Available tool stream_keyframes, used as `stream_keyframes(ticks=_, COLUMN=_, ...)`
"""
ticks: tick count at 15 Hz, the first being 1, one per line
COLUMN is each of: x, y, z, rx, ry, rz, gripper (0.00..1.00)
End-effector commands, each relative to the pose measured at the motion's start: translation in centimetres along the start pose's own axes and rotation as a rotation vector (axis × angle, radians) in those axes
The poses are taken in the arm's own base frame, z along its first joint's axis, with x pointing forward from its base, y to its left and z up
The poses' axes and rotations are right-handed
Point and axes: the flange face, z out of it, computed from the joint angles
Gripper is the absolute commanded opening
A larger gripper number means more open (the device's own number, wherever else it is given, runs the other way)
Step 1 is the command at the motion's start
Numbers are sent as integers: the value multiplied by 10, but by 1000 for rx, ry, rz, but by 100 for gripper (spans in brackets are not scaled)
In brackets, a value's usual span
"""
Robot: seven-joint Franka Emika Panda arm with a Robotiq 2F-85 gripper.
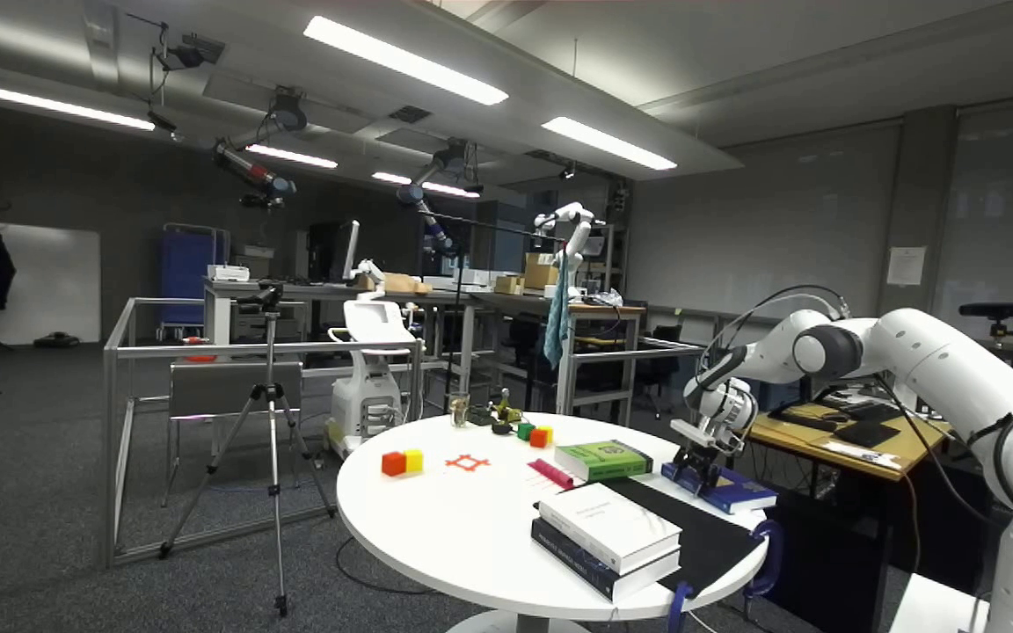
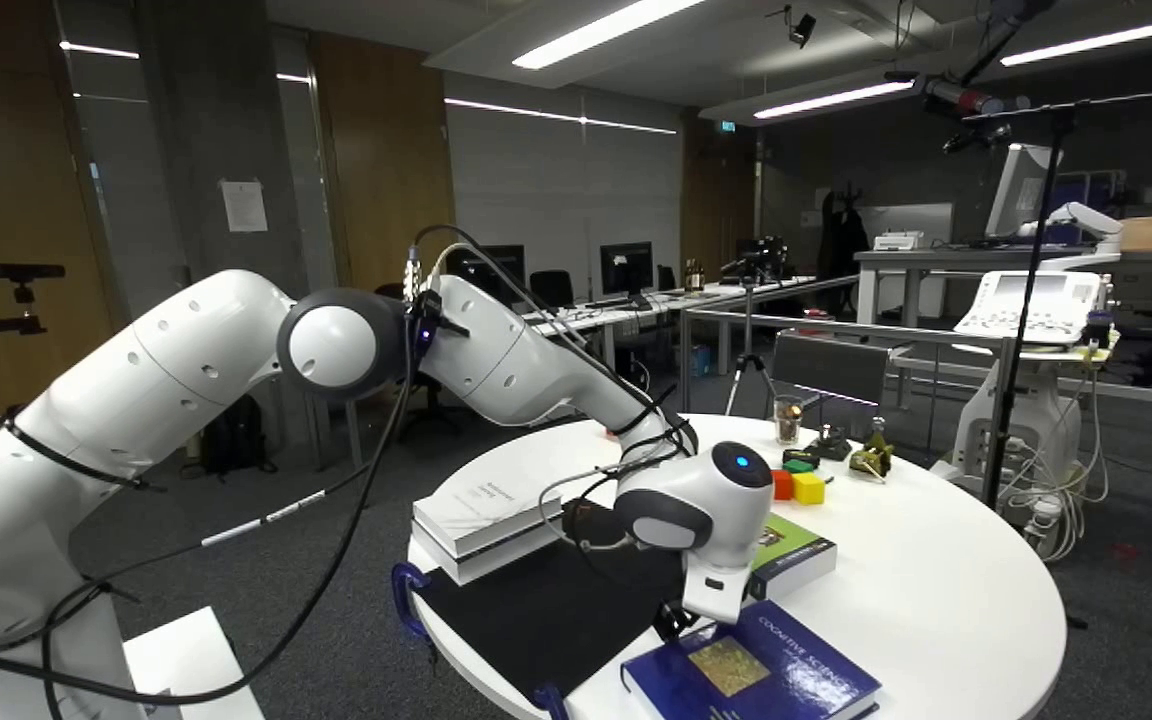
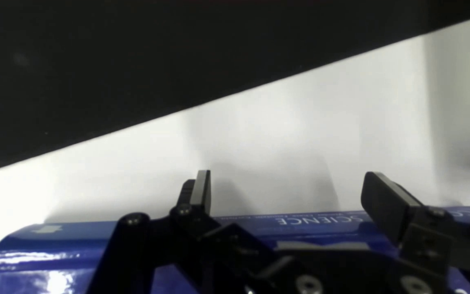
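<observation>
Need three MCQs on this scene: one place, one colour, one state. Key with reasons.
1. Relative to the dark-spined book, the thick white-covered book lies:
A) beneath
B) on top
C) beside

2. Colour of the glossy book nearest the black two-finger gripper:
A) green
B) red
C) blue

3. That gripper is:
A) open
B) shut, empty
C) shut on something

1 B: both exterior views show it stacked uppermost.
2 C: cover and spine show blue.
3 A: its fingers stand apart in the wrist view.

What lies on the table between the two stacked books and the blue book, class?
The black mat, as both exterior views show; then, in the wrist view, a strip of white tabletop before the blue book, with the open fingers partly over it.
</observation>
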Motion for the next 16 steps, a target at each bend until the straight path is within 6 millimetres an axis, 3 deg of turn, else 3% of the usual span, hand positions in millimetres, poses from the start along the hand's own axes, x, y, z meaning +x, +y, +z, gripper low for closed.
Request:
stream_keyframes(ticks=1, x=8, y=-6, z=-4, rx=53, ry=37, rz=58, gripper=100)
stream_keyframes(ticks=16, x=12, y=-13, z=-7, rx=187, ry=108, rz=284, gripper=100)
